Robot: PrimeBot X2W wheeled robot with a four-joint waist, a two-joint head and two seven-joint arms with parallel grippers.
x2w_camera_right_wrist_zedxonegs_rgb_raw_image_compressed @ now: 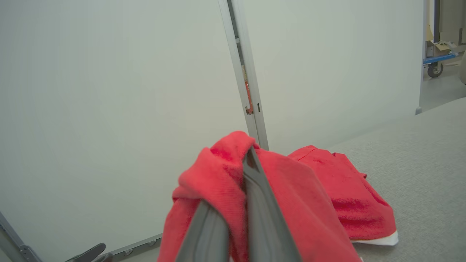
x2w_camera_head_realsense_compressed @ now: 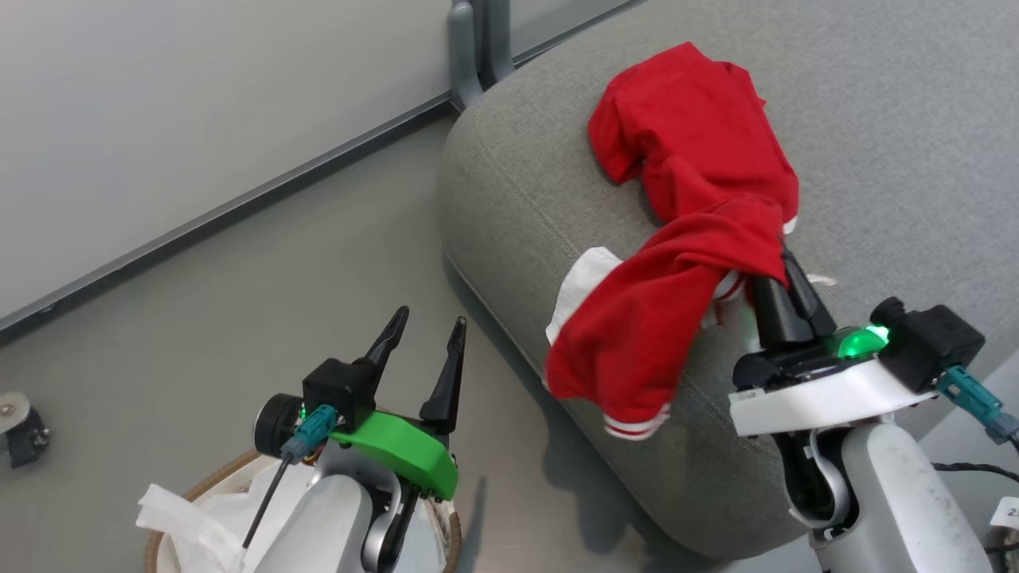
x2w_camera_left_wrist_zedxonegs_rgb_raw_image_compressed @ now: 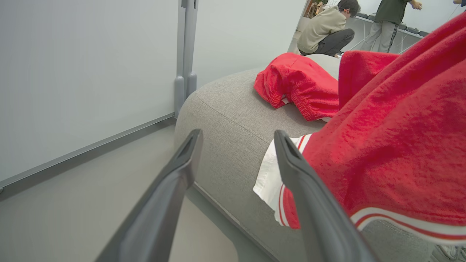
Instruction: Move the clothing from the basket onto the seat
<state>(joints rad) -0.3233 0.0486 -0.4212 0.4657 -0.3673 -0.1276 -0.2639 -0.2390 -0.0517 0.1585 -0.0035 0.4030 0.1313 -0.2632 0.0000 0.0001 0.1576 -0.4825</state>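
A red garment of the clothing (x2w_camera_head_realsense_compressed: pixel 692 119) lies crumpled on the grey seat (x2w_camera_head_realsense_compressed: pixel 525 183). My right gripper (x2w_camera_head_realsense_compressed: pixel 784 267) is shut on a second red garment (x2w_camera_head_realsense_compressed: pixel 661 318), which drapes over the seat's front edge, its white panel and striped cuff hanging down. In the right wrist view the held fabric (x2w_camera_right_wrist_zedxonegs_rgb_raw_image_compressed: pixel 214 182) wraps over my right gripper (x2w_camera_right_wrist_zedxonegs_rgb_raw_image_compressed: pixel 244 171), and the lying garment (x2w_camera_right_wrist_zedxonegs_rgb_raw_image_compressed: pixel 346 193) is beyond. My left gripper (x2w_camera_head_realsense_compressed: pixel 431 316) stands open and empty above the basket (x2w_camera_head_realsense_compressed: pixel 239 463), left of the seat. In the left wrist view my left gripper (x2w_camera_left_wrist_zedxonegs_rgb_raw_image_compressed: pixel 237 134) faces the hanging garment (x2w_camera_left_wrist_zedxonegs_rgb_raw_image_compressed: pixel 393 145).
The basket's white liner (x2w_camera_head_realsense_compressed: pixel 183 509) shows at the bottom left. A pale wall panel with a grey post (x2w_camera_head_realsense_compressed: pixel 470 48) stands behind the seat, with grey floor (x2w_camera_head_realsense_compressed: pixel 239 278) between. A caster (x2w_camera_head_realsense_compressed: pixel 20 426) sits at the far left. Two people (x2w_camera_left_wrist_zedxonegs_rgb_raw_image_compressed: pixel 327 25) are far behind the seat.
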